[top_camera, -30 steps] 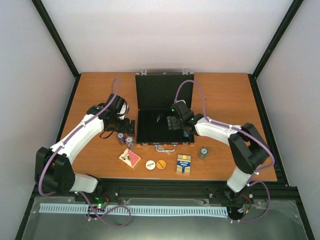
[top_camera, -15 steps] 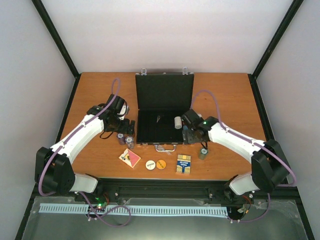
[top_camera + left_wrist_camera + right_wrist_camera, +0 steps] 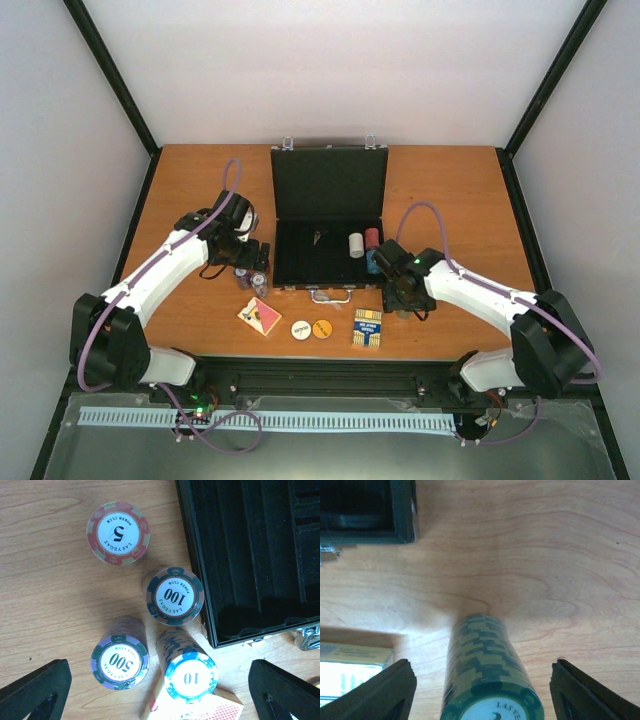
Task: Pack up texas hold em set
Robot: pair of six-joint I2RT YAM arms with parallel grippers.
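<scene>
1. The black case (image 3: 329, 190) lies open in the middle of the counter (image 3: 450, 190). A white stack (image 3: 355, 244) and a red stack (image 3: 372, 238) stand inside, at its three o'clock side.
2. Four chip stacks (image 3: 175, 596) are at eight o'clock of the case, under the left hand (image 3: 240, 250), which is wide and holds nothing.
3. At four o'clock, the right hand (image 3: 480, 690) is spread astride the olive stack (image 3: 482, 665), not touching it.
4. At six o'clock the red deck (image 3: 259, 316), blue deck (image 3: 368, 328), white disc (image 3: 300, 328) and orange disc (image 3: 322, 328) are unpacked, so I judge most work is left.

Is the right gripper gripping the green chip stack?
No: the right gripper straddles the green chip stack, its fingers clear of it with a visible gap on each side.
</scene>
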